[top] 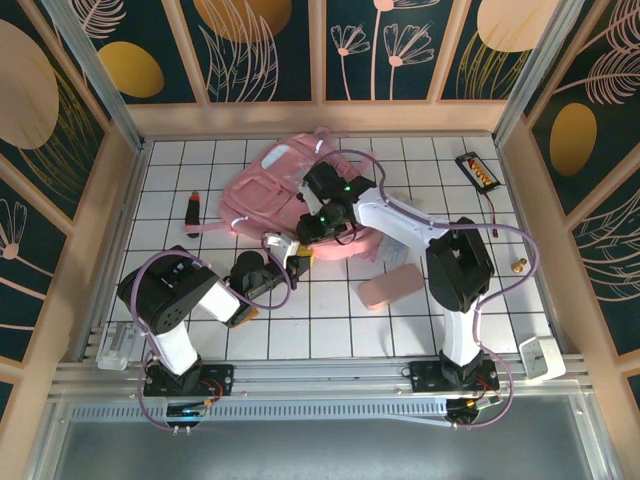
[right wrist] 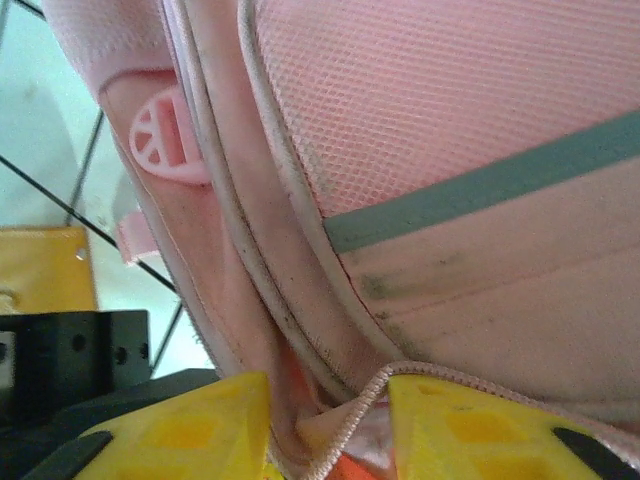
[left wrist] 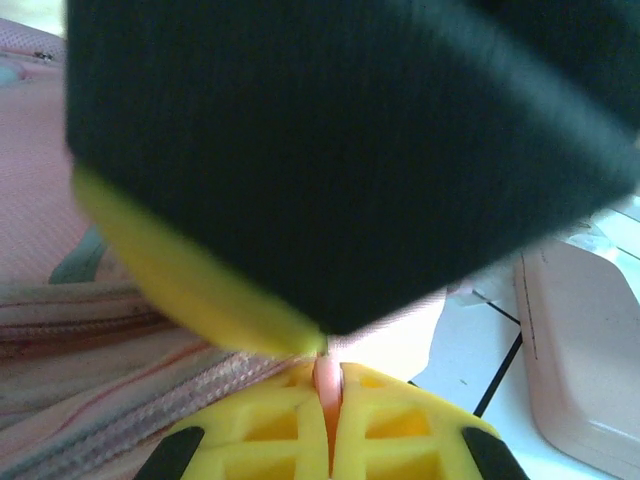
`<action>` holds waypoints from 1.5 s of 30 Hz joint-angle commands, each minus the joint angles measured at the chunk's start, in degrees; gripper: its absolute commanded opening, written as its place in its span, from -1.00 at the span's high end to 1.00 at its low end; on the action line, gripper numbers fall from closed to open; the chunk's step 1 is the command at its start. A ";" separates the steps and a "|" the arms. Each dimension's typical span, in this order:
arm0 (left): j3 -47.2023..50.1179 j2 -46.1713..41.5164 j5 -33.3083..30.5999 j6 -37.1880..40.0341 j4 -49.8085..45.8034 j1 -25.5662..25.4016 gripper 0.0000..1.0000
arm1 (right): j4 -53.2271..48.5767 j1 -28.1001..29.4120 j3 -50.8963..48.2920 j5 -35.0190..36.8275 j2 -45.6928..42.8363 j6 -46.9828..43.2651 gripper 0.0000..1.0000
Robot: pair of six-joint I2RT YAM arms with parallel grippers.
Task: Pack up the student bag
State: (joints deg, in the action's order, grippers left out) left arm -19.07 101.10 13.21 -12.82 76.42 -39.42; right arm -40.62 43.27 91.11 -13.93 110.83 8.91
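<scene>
1. Pink fabric dominates: the student bag (top: 270, 178) lies slumped on the far middle of the white gridded table (top: 330, 322), with both arms reaching in over its near edge.
2. The right gripper (top: 314, 232) is at the bag's near side. In the right wrist view its yellow fingers (right wrist: 200, 430) stand partly apart. The bag's zip edge and a fold of pink cloth (right wrist: 450, 120) run down into the gap. The jaws do not pinch the fold.
3. The left gripper (top: 298, 258) sits just beside it, at the bag's near rim. In the left wrist view its yellow fingers (left wrist: 400, 430) are pressed together. A thin pink strip of the bag is caught between them, and zip seams (left wrist: 90, 330) run off to the left.
4. A dark block with a yellow edge, part of the right arm (left wrist: 340, 150), hangs close above the left fingers.
5. A small flat pink case (top: 392, 287) lies just beyond the bag's near right corner, apart from both claws.
6. A red-and-black pen (top: 192, 210) lies to the left of the bag.
7. A black tray of small orange pieces (top: 478, 172) sits far right, and a small brass piece (top: 519, 265) rests near the right wall.
</scene>
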 commanded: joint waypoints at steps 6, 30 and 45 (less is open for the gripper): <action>1.03 -1.84 2.13 3.44 7.17 -1.27 1.00 | -9.12 -1.13 10.96 -8.73 0.89 -9.60 0.21; 2.81 -2.57 2.37 5.21 6.22 -1.27 1.00 | -1.26 3.43 24.12 13.48 19.27 -4.34 0.03; 4.74 -5.38 1.99 5.99 5.01 -1.27 1.00 | -1.62 7.62 26.84 6.39 19.93 -4.04 -0.08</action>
State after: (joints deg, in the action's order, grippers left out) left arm -14.52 97.95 12.97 -8.75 76.05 -40.07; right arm -42.37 50.54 117.12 3.14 132.33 5.87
